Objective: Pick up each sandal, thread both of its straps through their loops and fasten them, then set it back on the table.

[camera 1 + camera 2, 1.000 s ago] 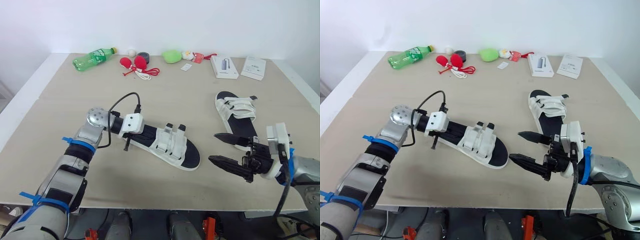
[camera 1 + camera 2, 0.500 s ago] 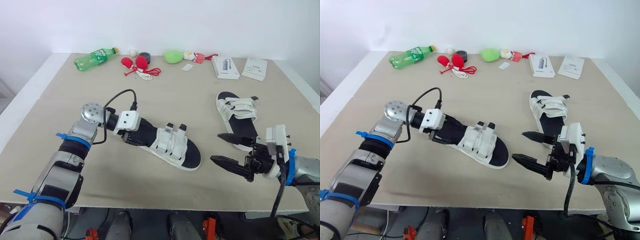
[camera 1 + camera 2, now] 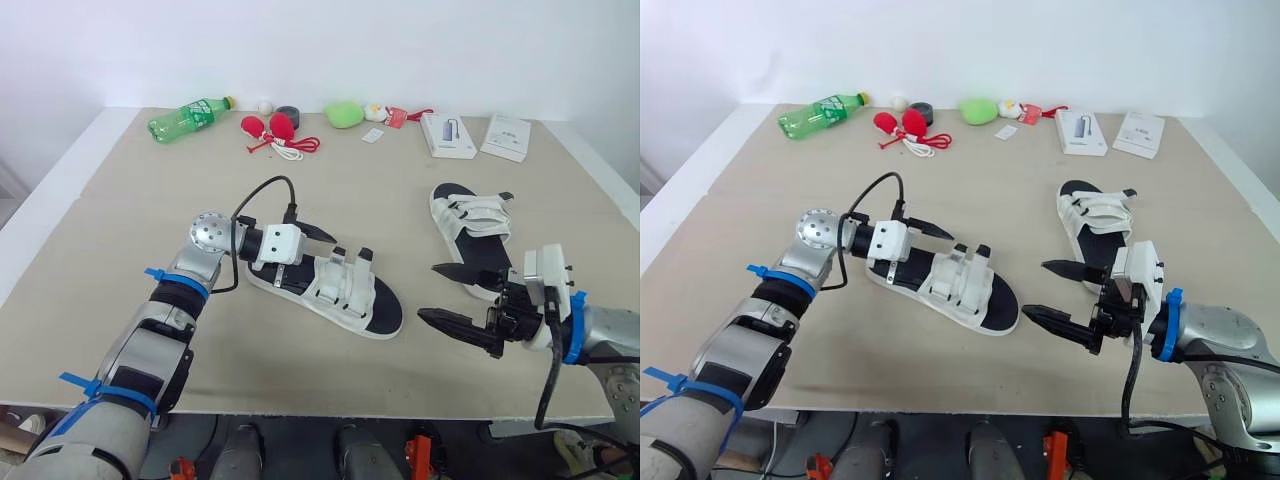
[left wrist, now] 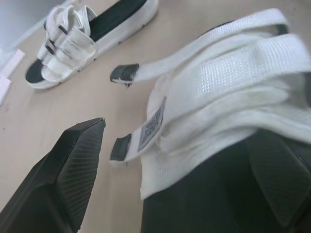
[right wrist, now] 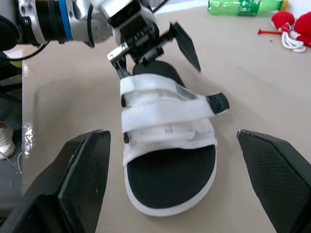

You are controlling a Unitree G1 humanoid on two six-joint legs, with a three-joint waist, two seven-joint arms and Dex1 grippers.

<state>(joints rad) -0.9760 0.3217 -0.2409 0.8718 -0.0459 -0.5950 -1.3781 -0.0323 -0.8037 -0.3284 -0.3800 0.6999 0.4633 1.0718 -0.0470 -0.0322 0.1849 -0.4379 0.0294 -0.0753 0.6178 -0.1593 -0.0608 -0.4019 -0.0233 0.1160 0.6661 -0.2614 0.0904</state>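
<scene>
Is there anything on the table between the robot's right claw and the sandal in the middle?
Nothing: bare table lies between the right gripper and the middle sandal, seen in the left eye view and right wrist view.

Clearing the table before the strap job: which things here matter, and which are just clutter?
For the job: near sandal; far sandal.
Lying about: green bottle; red ornaments; green lump; white box; second white box.

near sandal [image 3: 335,292]: white, flat, mid-table | far sandal [image 3: 473,235]: white, flat, right
</scene>
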